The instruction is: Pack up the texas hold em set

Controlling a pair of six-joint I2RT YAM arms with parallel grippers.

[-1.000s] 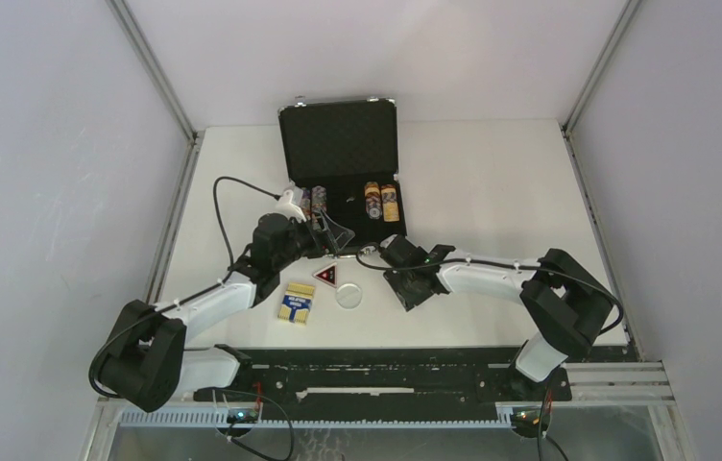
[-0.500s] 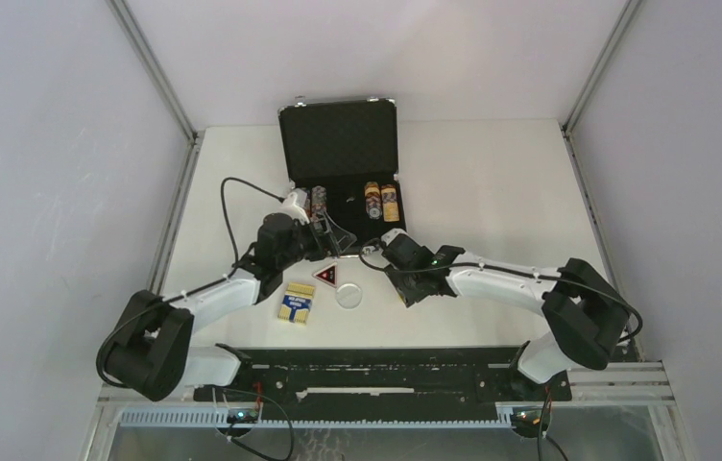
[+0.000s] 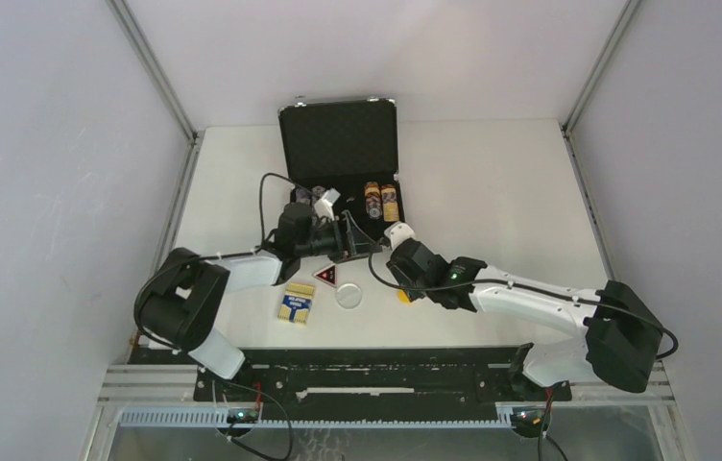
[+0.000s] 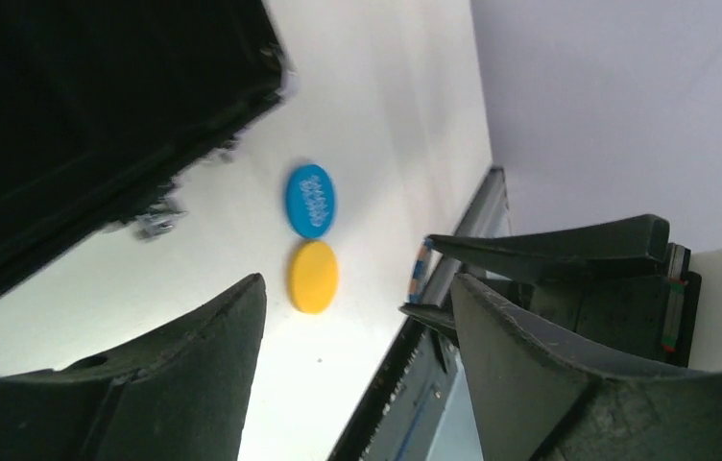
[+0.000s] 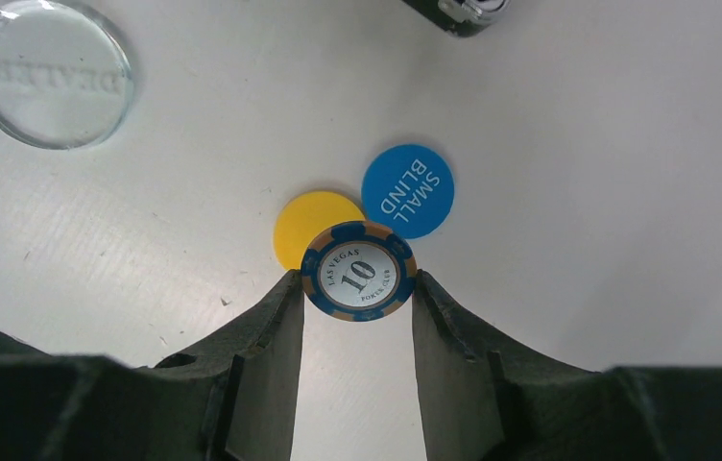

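On the counter [image 3: 492, 192] the case [image 3: 338, 144] sits open at the back with its lid up. Chips [image 3: 381, 202] stand in rows in its right side, and a few more are in its left side. In front of the case lie the triangle token [image 3: 325, 276], the dealer disc [image 3: 348, 295] and the card box [image 3: 296, 303], close together. The blue disc [image 5: 408, 190] and the yellow disc [image 5: 314, 226] lie side by side, touching, just in front of the case's corner.

The right pincer [image 5: 355, 288] points down over these two discs. It grips one chip [image 5: 358, 272] by its edges, with the "10" face up. The chip covers part of the yellow disc, and I cannot tell if it touches it.

The left pincer [image 4: 357, 280] is open wide with nothing inside. It is low, near the front edge of the case, and points at the two discs and the right pincer.

The left arm [image 3: 242, 269] bends to the right along the front of the case. The right arm [image 3: 530, 298] stretches far to the left, low across the counter. Both pincers are close together in the middle.
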